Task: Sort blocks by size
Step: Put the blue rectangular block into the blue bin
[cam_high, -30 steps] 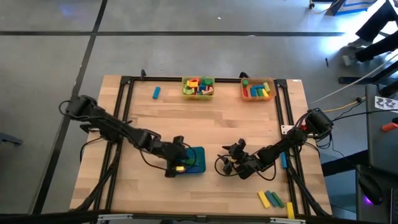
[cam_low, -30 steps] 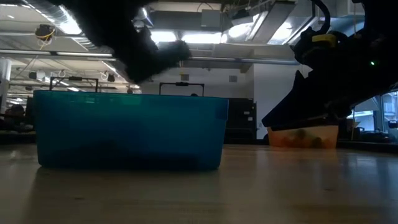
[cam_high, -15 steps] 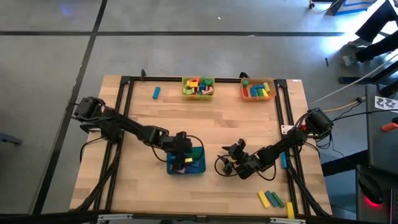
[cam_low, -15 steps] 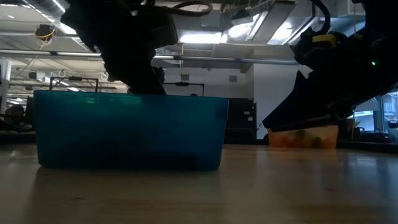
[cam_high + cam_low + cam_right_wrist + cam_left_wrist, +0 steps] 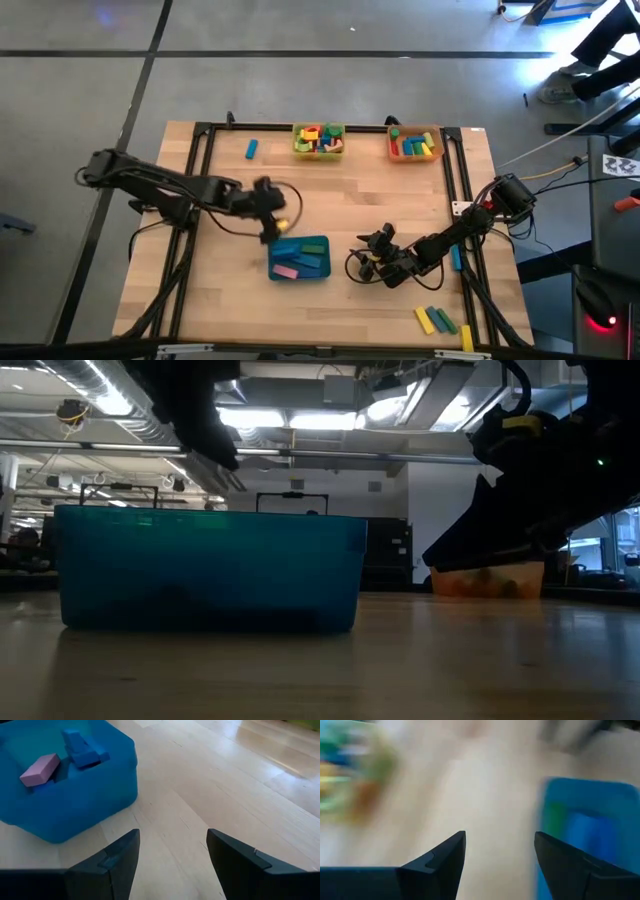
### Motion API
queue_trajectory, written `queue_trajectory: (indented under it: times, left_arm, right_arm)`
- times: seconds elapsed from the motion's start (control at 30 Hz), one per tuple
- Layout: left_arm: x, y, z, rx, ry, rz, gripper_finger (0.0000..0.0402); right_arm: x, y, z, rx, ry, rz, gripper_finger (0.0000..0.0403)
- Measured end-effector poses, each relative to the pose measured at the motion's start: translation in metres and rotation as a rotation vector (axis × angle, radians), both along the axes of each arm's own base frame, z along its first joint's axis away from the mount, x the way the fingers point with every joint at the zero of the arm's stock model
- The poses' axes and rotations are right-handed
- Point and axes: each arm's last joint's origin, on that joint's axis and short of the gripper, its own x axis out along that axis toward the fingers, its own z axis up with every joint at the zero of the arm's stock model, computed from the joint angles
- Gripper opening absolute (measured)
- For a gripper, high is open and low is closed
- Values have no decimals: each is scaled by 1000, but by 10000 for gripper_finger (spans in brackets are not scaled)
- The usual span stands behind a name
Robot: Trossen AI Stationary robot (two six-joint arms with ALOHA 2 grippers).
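Left gripper point(image 5: 270, 222) hangs just beside the teal tray point(image 5: 322, 268), on its far side, jaws apart and empty; from above, the tray holds a pink block point(image 5: 286, 271) and green and blue bars, and other blocks point(image 5: 319, 139) fill two far trays, so the sizes are kept apart. Right gripper point(image 5: 368, 266) rests near the tray, fingers spread, nothing between them. At table height, the tray wall point(image 5: 210, 568) looks like smooth translucent plastic. Left wrist view is blurred: wood, the blue tray and a smear of coloured blocks show. Right wrist view shows the flat pink block point(image 5: 40, 768) and a blue block point(image 5: 80, 749) lying on other blocks in the tray.
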Motion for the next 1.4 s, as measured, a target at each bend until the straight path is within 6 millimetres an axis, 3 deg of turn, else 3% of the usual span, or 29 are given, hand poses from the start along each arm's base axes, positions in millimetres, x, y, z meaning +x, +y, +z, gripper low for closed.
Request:
queue_trajectory:
  times: [0.23, 0.5, 0.73, 1.0, 1.4]
  left_arm:
    - [-32, 40, 25, 234, -42, 337, 221]
    - [-44, 94, 21, 314, 43, 630, 221]
    - [-54, 140, -5, 288, 161, 813, 221]
    - [-57, 189, -43, 121, 238, 873, 221]
    - [-66, 234, -91, -61, 344, 897, 221]
  right_arm:
    - [0, 0, 0, 0, -1, -1, 234]
    - [0, 0, 0, 1, -1, -1, 234]
    - [0, 0, 0, 2, -1, 0, 234]
    - [0, 0, 0, 5, -3, -1, 234]
    - [0, 0, 0, 5, -2, 0, 234]
